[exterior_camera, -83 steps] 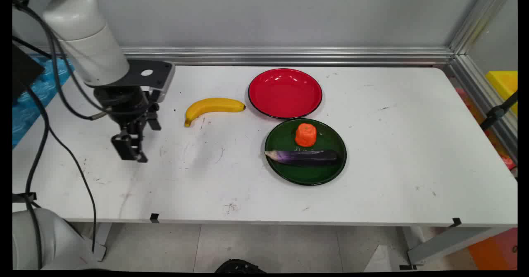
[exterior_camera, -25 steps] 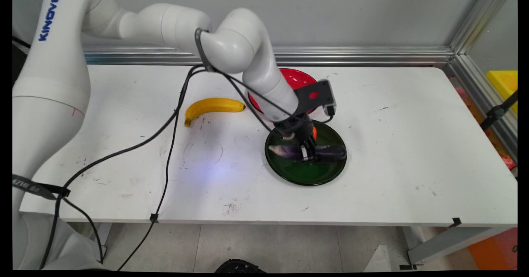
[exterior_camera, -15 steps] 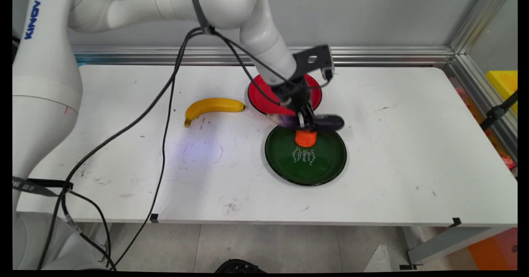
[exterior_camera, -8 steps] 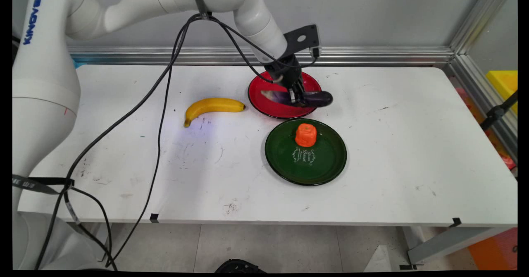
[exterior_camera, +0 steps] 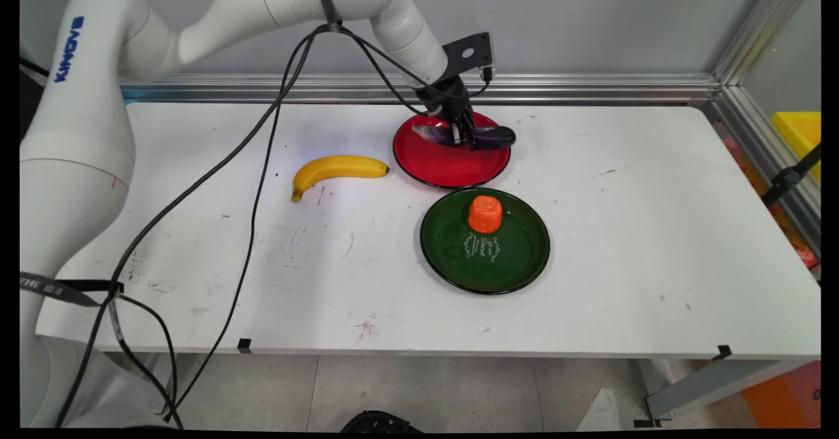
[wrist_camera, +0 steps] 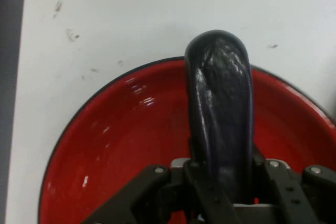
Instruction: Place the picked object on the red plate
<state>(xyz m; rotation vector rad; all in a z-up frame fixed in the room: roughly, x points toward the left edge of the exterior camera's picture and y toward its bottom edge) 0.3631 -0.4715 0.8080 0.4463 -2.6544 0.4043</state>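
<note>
While the white arm reaches in from the upper left, its black claw (exterior_camera: 467, 139) hangs over the far half of the red plate (exterior_camera: 432, 164), closed around the middle of a dark purple eggplant (exterior_camera: 488, 139); in the hand view the eggplant (wrist_camera: 220, 108) runs up between the 2 fingers (wrist_camera: 202, 182), its rounded dark end reaching past the plate's rim (wrist_camera: 94, 108) over the white desk (wrist_camera: 131, 14); whether the eggplant touches the plate I cannot tell. In the main view the eggplant lies roughly level, its pale stem end toward the left. Just in front of the red plate sits a green plate (exterior_camera: 518, 262) with an orange, cup-shaped item (exterior_camera: 485, 213) upright on its far part. A yellow banana (exterior_camera: 334, 168) lies on the desk (exterior_camera: 623, 242) just left of the red plate, apart from it.
</note>
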